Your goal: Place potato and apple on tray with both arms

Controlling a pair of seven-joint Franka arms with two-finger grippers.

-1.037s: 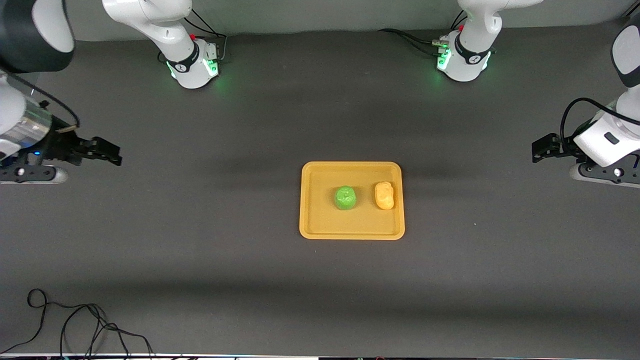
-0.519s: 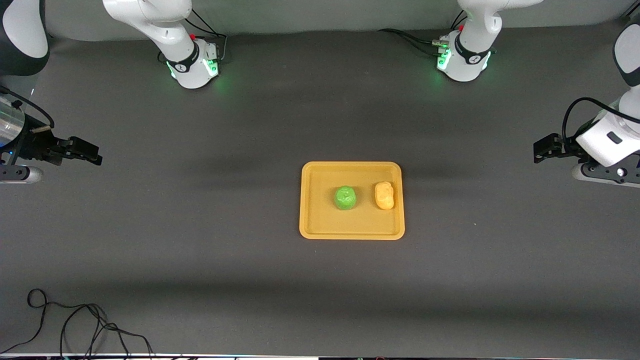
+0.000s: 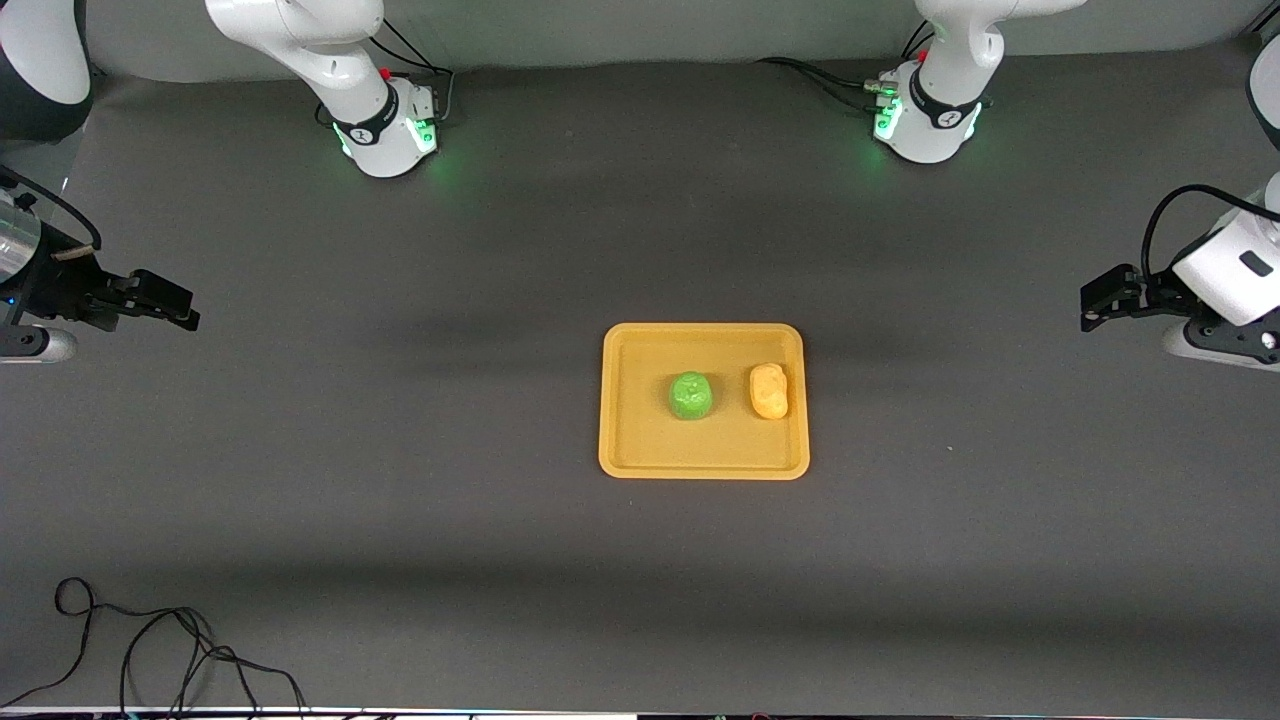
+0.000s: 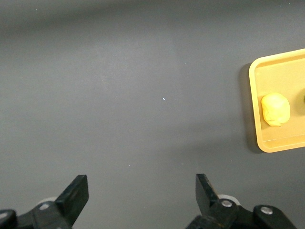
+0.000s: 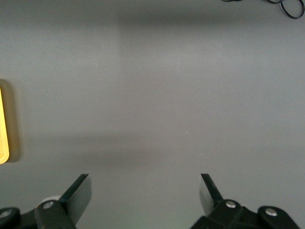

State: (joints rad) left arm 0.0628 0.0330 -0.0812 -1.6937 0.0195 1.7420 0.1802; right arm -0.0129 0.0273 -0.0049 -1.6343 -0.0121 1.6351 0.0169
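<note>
The yellow-orange tray (image 3: 630, 450) lies at the middle of the table. The green apple (image 3: 690, 395) sits on it near its centre. The yellow-orange potato (image 3: 769, 391) lies on the tray beside the apple, toward the left arm's end, and shows in the left wrist view (image 4: 275, 109) with the tray's rim (image 4: 252, 109). My left gripper (image 3: 1098, 302) (image 4: 141, 189) is open and empty over bare table at the left arm's end. My right gripper (image 3: 170, 305) (image 5: 144, 189) is open and empty over bare table at the right arm's end. The tray's edge (image 5: 3, 129) shows in the right wrist view.
The two green-lit arm bases (image 3: 385, 135) (image 3: 925, 125) stand along the table's edge farthest from the front camera. A black cable (image 3: 150, 650) lies coiled near the front camera at the right arm's end, also in the right wrist view (image 5: 281, 5).
Both grippers have drawn away from the tray toward their own ends of the table, the right one farther. The apple, potato and tray have not moved.
</note>
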